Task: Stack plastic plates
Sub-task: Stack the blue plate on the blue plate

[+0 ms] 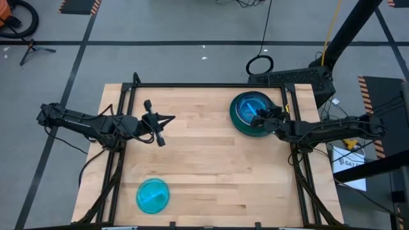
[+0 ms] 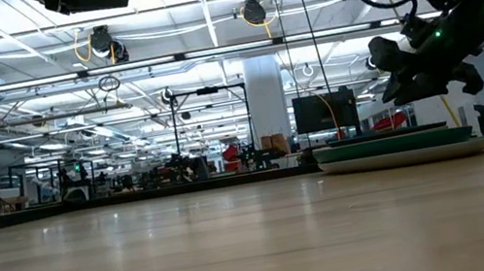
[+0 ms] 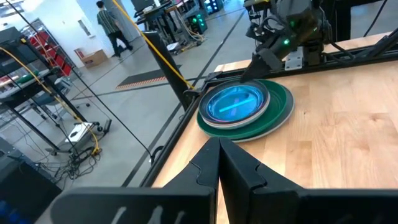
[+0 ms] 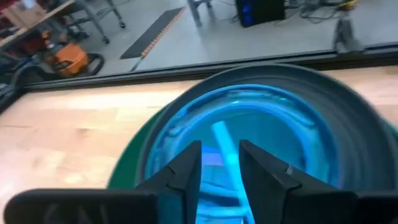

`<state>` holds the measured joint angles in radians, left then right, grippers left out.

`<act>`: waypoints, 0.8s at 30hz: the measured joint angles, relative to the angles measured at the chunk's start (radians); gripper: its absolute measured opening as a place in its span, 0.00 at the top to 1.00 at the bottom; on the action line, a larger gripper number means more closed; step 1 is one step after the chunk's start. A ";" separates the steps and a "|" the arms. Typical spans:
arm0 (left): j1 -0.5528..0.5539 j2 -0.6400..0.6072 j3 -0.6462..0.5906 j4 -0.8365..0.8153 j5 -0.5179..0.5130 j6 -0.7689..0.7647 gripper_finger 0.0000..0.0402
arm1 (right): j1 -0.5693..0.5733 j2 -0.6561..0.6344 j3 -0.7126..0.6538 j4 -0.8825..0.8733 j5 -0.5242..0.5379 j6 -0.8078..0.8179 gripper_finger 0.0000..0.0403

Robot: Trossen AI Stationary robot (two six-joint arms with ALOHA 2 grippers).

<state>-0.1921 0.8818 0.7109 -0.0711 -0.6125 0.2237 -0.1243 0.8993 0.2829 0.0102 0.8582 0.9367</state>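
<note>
Right now I see the worktop (image 1: 211, 153) carrying the plate stack (image 1: 250, 115) near its right far corner; my right tool (image 1: 261, 117) hovers above it, fingers parted, empty. One cyan plate (image 1: 153, 195) waits near the front left edge; my left tool (image 1: 160, 141) idles clenched.

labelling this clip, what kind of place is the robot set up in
Most likely a large industrial robotics lab or workshop: a high ceiling with strip lights, rows of workbenches and equipment behind the wooden table, and hazard-striped floor mats.
</note>
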 joint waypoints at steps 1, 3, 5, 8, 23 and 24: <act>0.000 0.000 0.000 0.000 0.000 0.000 0.97 | 0.005 0.000 0.000 0.010 -0.005 -0.003 0.75; 0.000 0.000 0.000 0.000 0.000 0.000 0.97 | 0.014 0.000 0.000 0.031 -0.024 -0.008 0.76; 0.000 0.000 0.000 0.000 0.000 0.000 0.97 | 0.027 0.000 0.000 0.038 -0.028 -0.009 0.77; 0.000 0.000 0.000 0.001 0.000 0.000 0.97 | 0.047 0.003 0.000 0.047 -0.031 -0.011 0.79; 0.000 0.000 0.000 0.000 0.000 -0.011 0.97 | 0.174 0.102 0.000 0.505 -0.268 -0.499 0.91; 0.000 0.000 0.000 0.000 0.000 -0.013 0.97 | 0.190 0.097 0.000 0.536 -0.293 -0.524 0.92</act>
<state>-0.1921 0.8822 0.7109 -0.0711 -0.6128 0.2104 0.0657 0.9966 0.2832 0.5463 0.5654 0.4130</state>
